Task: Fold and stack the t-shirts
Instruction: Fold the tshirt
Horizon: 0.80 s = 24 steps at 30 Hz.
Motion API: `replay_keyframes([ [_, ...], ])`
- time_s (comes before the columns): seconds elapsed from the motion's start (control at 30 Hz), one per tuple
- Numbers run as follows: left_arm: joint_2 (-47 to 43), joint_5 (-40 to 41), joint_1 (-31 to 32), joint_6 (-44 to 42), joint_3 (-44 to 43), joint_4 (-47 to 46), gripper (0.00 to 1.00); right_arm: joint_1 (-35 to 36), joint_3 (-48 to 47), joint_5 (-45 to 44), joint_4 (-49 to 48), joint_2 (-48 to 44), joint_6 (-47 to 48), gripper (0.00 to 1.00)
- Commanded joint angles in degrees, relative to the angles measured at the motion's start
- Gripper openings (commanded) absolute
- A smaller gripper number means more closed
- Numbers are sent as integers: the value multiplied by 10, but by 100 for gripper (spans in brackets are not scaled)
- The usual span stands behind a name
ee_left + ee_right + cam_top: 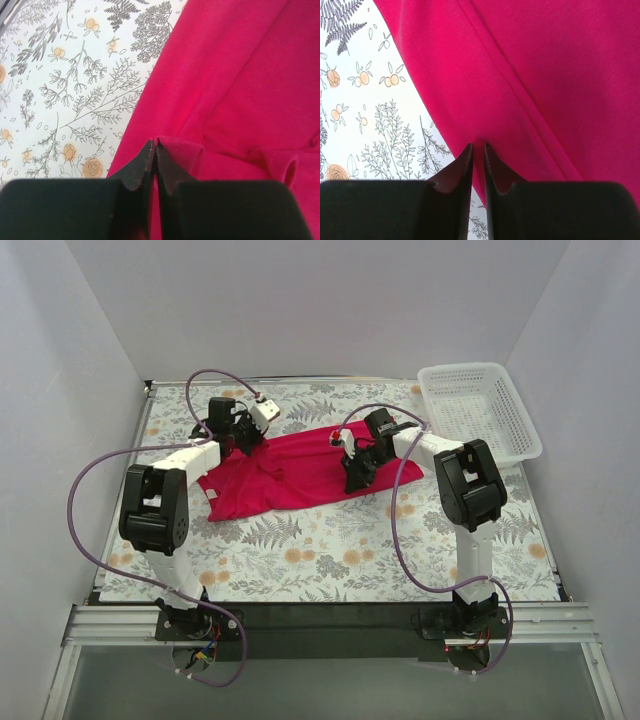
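the magenta-red t-shirt point(290, 475) lies spread and wrinkled in the middle of the desk point(330, 550), on its fern-and-flower print cover. the white mesh basket point(478, 410) stands well apart from it at the far right corner.

the left gripper point(244, 443) sits at the shirt's far left edge. in the left wrist view it point(154, 150) is pressed together on a small raised fold of the stitched hem, with the rest of the shirt running away to the right of it.

the right gripper point(356, 482) is down on the shirt's right part. in its own wrist view the tips point(478, 150) meet the cloth's edge, a narrow slit apart with red showing between; i cannot tell whether they clamp it.
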<state>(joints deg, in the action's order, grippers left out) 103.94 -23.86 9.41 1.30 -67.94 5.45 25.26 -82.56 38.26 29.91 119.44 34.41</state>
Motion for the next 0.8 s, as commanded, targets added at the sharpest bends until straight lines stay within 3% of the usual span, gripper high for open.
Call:
replay_keyframes([
  [0.0, 7, 37, -3, 34, -31, -29, 9, 1, -9, -31, -4, 19, 4, 19],
  [0.17, 21, 78, -3, 63, -43, -34, 17, 2, -9, -27, -1, 12, 4, 22],
  [0.33, 0, 135, -3, 125, -58, -46, 50, 5, -18, -23, 7, -3, 7, 26],
  [0.4, -17, 157, -3, 147, -62, -38, 53, 7, -29, -23, 17, -12, 12, 29],
  [0.43, -36, 165, -3, 170, -65, -34, 67, 8, -33, -23, 22, -20, 14, 31],
  [0.53, -68, 197, -3, 217, -58, -17, 81, 9, -48, -22, 35, -33, 20, 34],
  [0.73, -149, 275, -5, 322, -42, 74, 82, 30, -99, -26, 64, -41, 42, 44],
  [0.77, -167, 290, -7, 388, -42, 120, 83, 35, -107, -23, 69, -39, 47, 45],
])
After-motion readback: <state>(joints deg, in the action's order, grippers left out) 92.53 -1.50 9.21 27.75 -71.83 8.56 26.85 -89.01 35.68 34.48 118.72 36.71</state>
